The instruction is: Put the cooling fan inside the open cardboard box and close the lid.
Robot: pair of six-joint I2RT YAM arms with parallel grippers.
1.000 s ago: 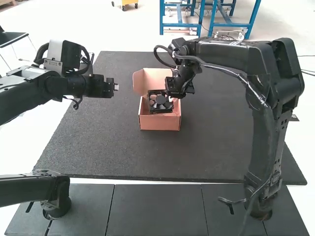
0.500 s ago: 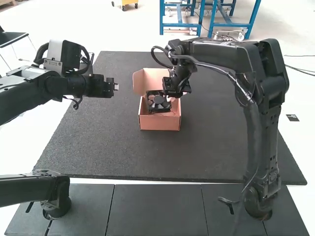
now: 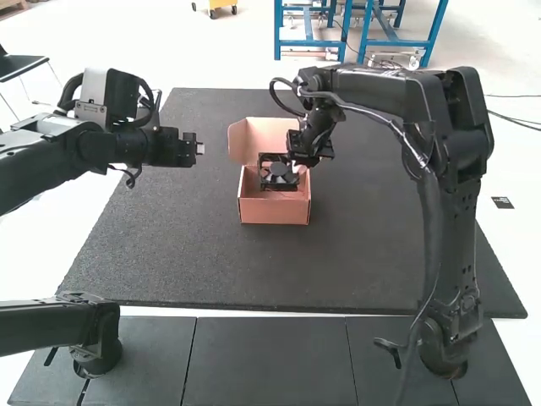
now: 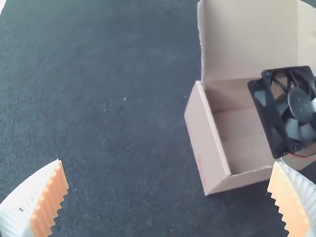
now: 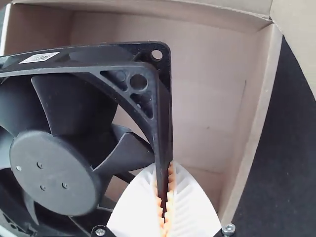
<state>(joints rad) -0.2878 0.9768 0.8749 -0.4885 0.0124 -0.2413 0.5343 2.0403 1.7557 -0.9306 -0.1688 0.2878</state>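
Between the white ribbed fingers [image 5: 133,215] of the right gripper [image 5: 165,202], one item was held: the orange pads were closed narrowly on a thin edge of the cooling fan [image 3: 277,172].

- Cooling fan: black, square frame, round hub and blades. It was tilted over the open top of the cardboard box [image 3: 273,209], with its lower part at or just under the rim. Whether it touched the box floor could not be told.
- Right arm: it reached in from the right and bent down over the far right corner of the box.
- Left gripper [image 3: 196,150]: its orange-padded fingers [image 4: 47,197] were spread wide and held nothing. It hung above the mat [image 3: 169,245] to the left of the box, well apart from it and pointing toward it.
- Cardboard box: plain brown, standing near the middle of the mat. The lid [image 3: 254,138] was open, standing upright along the far side with a side flap turned in at the far left.
- Mat: dark, textured, lying flat under the box and both grippers.
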